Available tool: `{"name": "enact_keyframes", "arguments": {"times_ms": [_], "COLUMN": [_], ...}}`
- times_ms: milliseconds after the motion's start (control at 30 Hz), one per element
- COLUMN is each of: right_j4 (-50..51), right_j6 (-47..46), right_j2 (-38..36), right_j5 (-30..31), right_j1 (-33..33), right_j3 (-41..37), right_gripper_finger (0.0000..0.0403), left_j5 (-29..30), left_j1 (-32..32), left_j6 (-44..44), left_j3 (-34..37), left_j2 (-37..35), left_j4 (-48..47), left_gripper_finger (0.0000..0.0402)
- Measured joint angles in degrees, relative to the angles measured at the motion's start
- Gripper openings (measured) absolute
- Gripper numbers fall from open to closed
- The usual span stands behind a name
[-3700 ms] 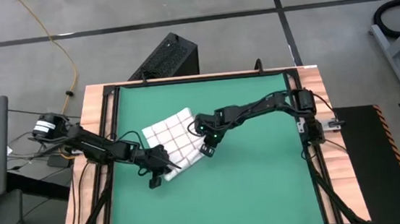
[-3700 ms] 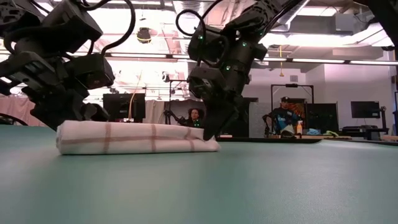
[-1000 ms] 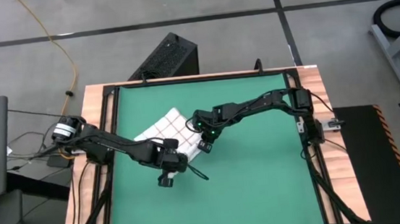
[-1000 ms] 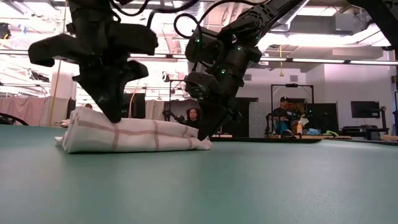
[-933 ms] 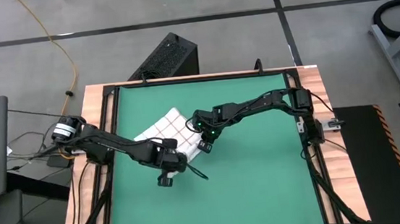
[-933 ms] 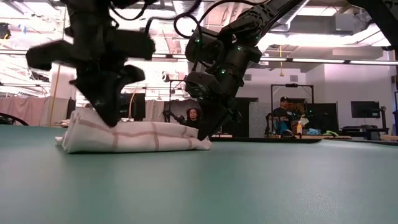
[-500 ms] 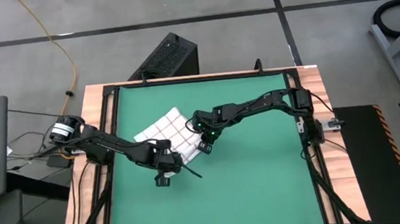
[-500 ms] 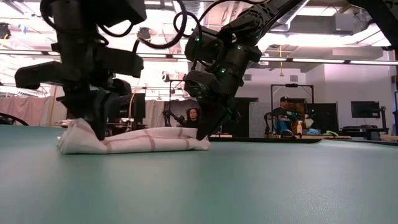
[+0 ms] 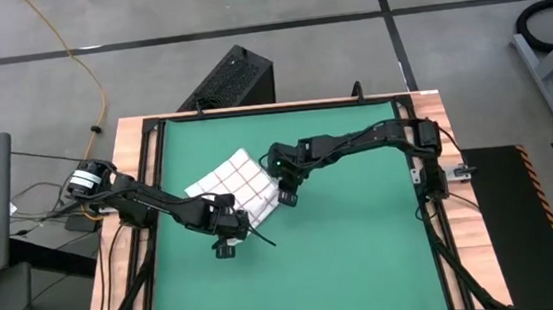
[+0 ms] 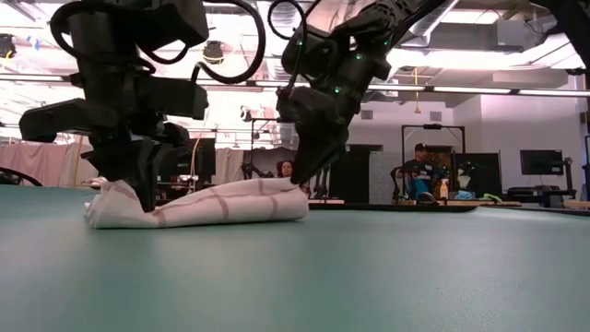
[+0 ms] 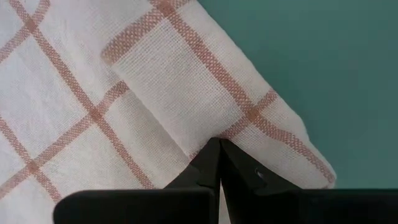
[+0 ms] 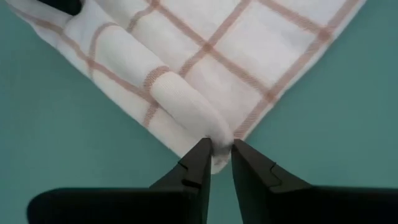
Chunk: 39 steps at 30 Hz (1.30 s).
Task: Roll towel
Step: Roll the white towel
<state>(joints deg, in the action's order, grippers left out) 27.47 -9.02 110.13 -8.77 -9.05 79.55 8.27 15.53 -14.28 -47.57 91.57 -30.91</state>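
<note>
Mid-roll: your left gripper (image 11: 219, 163) pinches the towel (image 9: 235, 189); your right gripper (image 12: 219, 163), slightly parted, seemingly straddles its rolled edge. Next, regrip and roll.

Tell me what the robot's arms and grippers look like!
Both arms are dark, almost black, built from chunky jointed segments with black cables looping alongside. The left gripper and the right gripper each end in two slim, pointed black fingers. Tiny green lights glow on the right arm's wrist.
</note>
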Motion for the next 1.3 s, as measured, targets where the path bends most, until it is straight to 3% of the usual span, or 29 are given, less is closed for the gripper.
{"name": "enact_keyframes", "arguments": {"times_ms": [200,400,600,800,900,1033,1300], "right_j4": [2.4,-0.8,-3.4,-11.3,-11.2,-12.9,-20.0], "right_j6": [3.3,18.0,27.3,28.5,28.6,30.0,30.7], "right_j2": [-0.5,-2.7,-3.4,-2.9,-2.9,-2.9,-2.9], "right_j5": [-4.6,-7.9,-11.6,-12.3,-12.7,-17.7,-18.0], "right_j1": [-1.6,-0.3,0.9,-0.1,-1.1,-1.6,-0.7], "right_j3": [0.0,0.0,-0.5,-2.9,-3.3,-4.3,-7.5], "right_gripper_finger": [0.0086,0.0085,0.0044,0.0007,0.0012,0.0020,0.0015], "left_j5": [0.1,0.2,2.6,3.5,2.9,2.3,2.0], "left_j1": [0.0,0.0,0.0,-0.5,-0.5,-0.5,-1.6], "left_j6": [-0.4,0.0,1.7,0.2,-1.5,-3.6,-3.0], "left_j3": [0.0,0.0,0.3,3.4,5.5,7.4,7.8], "left_j2": [0.0,-0.1,-2.5,-5.3,-6.1,-6.5,-6.5], "left_j4": [1.2,1.2,3.3,5.5,7.2,9.2,11.3], "left_gripper_finger": [0.0000,0.0000,0.0000,0.0000,0.0000,0.0000,0.0000]}}
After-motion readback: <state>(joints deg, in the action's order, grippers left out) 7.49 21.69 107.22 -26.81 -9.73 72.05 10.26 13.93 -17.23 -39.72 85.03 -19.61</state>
